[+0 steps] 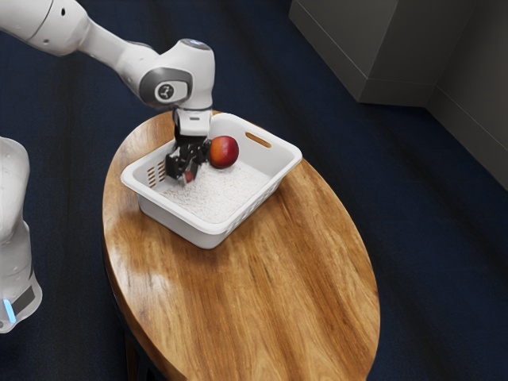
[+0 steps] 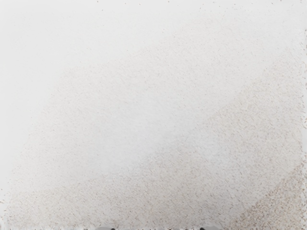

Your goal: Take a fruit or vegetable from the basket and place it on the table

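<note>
My gripper (image 1: 186,162) reaches down into the white basket (image 1: 213,226), near the end with the slotted wall. A small patch of a red fruit or vegetable (image 1: 189,176) shows low at the gripper, mostly hidden by it; whether it is held cannot be seen. Beside the gripper, toward the exterior view's right, a larger red-orange round fruit (image 1: 224,152) rests in the basket. The wrist view looks closely onto the basket's pale speckled floor (image 2: 158,124).
The basket stands toward the far end of an oval wooden table (image 1: 294,278), its walls rising around my gripper. A white robot part (image 1: 14,230) stands beside the table at the exterior view's left.
</note>
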